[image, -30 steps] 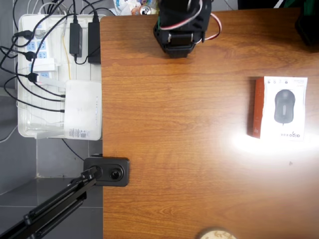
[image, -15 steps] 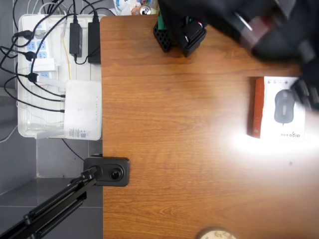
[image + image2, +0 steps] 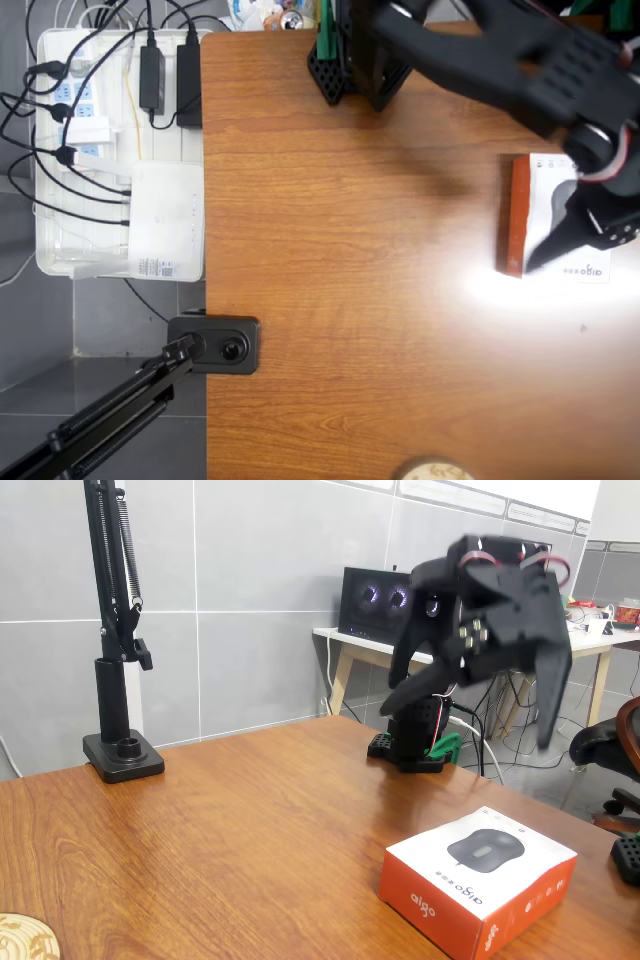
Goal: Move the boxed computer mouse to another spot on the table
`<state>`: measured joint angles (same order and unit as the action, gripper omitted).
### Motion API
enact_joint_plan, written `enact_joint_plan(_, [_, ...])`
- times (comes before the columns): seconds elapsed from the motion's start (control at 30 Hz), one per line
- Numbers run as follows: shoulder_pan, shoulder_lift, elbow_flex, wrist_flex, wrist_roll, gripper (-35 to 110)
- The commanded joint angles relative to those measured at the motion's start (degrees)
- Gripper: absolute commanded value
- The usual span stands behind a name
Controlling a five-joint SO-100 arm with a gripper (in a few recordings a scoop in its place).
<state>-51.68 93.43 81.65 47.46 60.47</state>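
The boxed computer mouse (image 3: 478,891) lies flat on the table (image 3: 350,300), its white face with the mouse picture turned up and its orange-red side toward the camera in the fixed view. In the overhead view the box (image 3: 545,225) sits near the table's right edge, well apart from the white tray of power strips and cables (image 3: 115,150) off the left edge. The black arm reaches out from its base (image 3: 412,738), which stands behind the box, and the gripper (image 3: 480,695) hangs in the air above the box, not touching it, its two fingers spread wide and pointing down. Well to the left of the box, a black lamp stand (image 3: 118,640) rises from the table's far edge.
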Motion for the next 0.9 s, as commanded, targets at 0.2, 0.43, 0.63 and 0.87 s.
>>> enact_joint_plan(0.2, [-5.19,-18.28,-12.22,2.02,-9.23,103])
enact_joint_plan(0.43, [-5.27,-21.80,-13.54,5.27,-8.26,101])
enact_joint_plan(0.63, [-5.54,-21.53,-8.17,6.06,-9.93,97])
enact_joint_plan(0.87, [-5.89,-19.51,-4.22,6.59,-2.37,62])
